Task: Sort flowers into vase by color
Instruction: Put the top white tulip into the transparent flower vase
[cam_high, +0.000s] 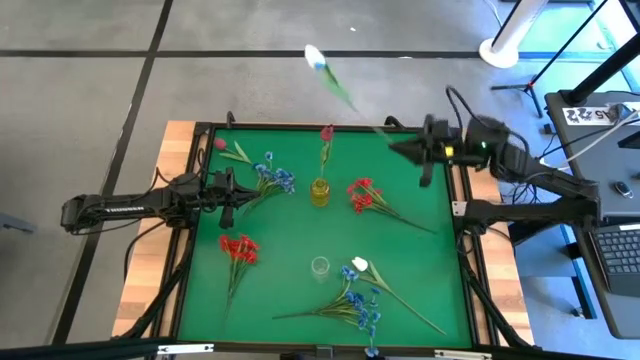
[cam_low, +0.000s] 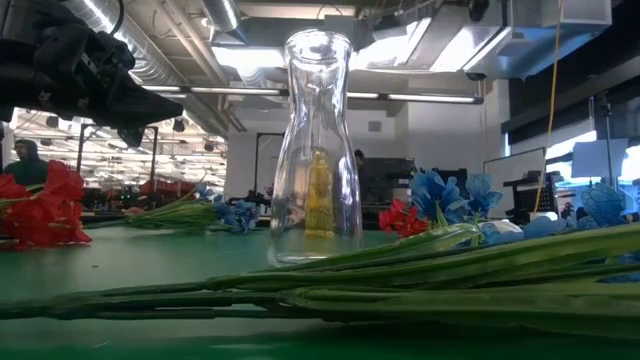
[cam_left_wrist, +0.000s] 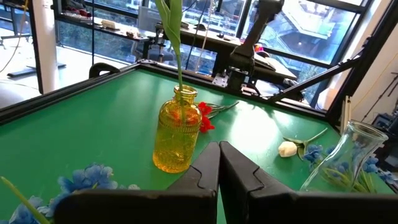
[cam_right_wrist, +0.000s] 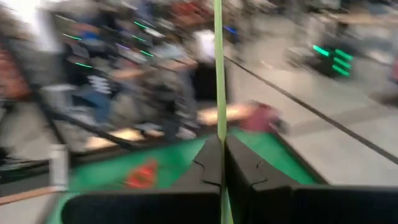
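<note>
White-bud flower (cam_high: 328, 72): clamped by its stem in the right gripper (cam_high: 400, 147) above the table's far right. Long axis is slanted away over the far edge. The clear vase (cam_high: 320, 266) stands in the near half, about mid-width (left gripper (cam_high: 243, 190) shut, empty).

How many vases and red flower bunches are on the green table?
Yellow vase: 1
Clear glass vase: 1
Red flower clusters: 2
Total: 4
</note>
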